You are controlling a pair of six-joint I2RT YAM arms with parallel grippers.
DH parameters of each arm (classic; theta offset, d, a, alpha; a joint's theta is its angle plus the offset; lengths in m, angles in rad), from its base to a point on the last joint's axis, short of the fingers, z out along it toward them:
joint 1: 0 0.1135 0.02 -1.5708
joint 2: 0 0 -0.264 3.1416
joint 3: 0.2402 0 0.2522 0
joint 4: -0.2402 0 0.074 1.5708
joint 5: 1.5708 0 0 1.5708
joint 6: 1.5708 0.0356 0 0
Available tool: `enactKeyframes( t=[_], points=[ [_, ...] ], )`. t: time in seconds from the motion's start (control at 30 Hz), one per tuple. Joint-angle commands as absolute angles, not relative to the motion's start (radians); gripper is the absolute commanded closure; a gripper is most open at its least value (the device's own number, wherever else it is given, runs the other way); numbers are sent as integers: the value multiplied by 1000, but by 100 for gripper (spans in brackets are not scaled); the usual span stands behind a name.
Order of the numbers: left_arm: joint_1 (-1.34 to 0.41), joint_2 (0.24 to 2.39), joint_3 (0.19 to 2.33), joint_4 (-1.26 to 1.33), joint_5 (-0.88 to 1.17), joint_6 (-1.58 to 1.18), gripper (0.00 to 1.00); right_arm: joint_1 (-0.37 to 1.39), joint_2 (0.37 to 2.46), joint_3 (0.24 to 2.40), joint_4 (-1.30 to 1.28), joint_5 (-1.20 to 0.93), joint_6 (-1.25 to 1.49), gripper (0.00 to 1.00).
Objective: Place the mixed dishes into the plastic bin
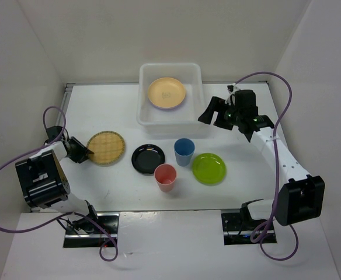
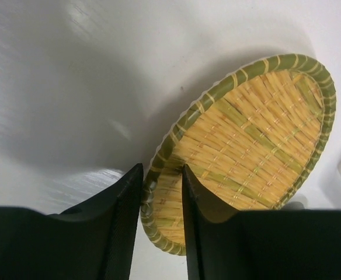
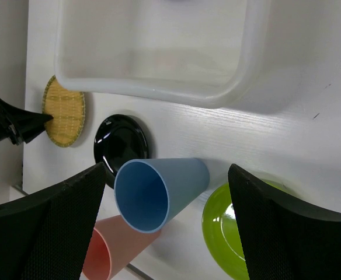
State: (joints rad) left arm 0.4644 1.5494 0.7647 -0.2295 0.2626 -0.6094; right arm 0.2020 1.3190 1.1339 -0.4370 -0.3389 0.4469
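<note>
Left wrist: pincer (image 2: 160, 170) partly hides woven plate (image 2: 258, 128)

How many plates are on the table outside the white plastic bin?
3. The woven tan round plate lies at the left; the glossy black round plate sits mid-table; the lime green round plate is right of the blue plastic cup. None looks hidden.

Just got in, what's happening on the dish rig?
Dishes are going into the white bin; a pale orange plate already lies in it. The left tool has its fingers either side of the rim of the woven plate; whether it grips yet is unclear. The right tool hangs open just right of the bin, holding nothing. The black plate, blue cup, pink cup and green plate sit on the table.
</note>
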Motion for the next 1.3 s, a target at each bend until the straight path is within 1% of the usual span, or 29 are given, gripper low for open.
enactKeyframes(
  t=[0.0, 0.2, 0.3, 0.33, 0.37, 0.43, 0.63, 0.77, 1.27],
  points=[
    [471, 1557, 752, -196, 290, -612, 62, 187, 1313, 1184, -393, -353, 431, 11],
    [471, 1557, 732, -167, 299, -621, 74, 187, 1313, 1184, -393, -353, 431, 11],
    [471, 1557, 732, -167, 299, -630, 87, 187, 1313, 1184, -402, -353, 431, 11],
    [471, 1557, 732, -167, 290, -630, 98, 187, 1313, 1184, -402, -353, 422, 11],
    [471, 1557, 732, -167, 281, -641, 100, 187, 1313, 1184, -402, -353, 422, 11],
    [471, 1557, 732, -176, 270, -641, 100, 178, 1313, 1184, -402, -353, 422, 11],
    [471, 1419, 713, -176, 249, -652, 100, 178, 1324, 1213, -420, -362, 411, 11],
    [471, 1368, 713, -176, 258, -661, 100, 178, 1333, 1233, -430, -362, 411, 11],
    [471, 1290, 736, -186, 357, -652, 100, 189, 1351, 1261, -448, -353, 411, 11]
  ],
)
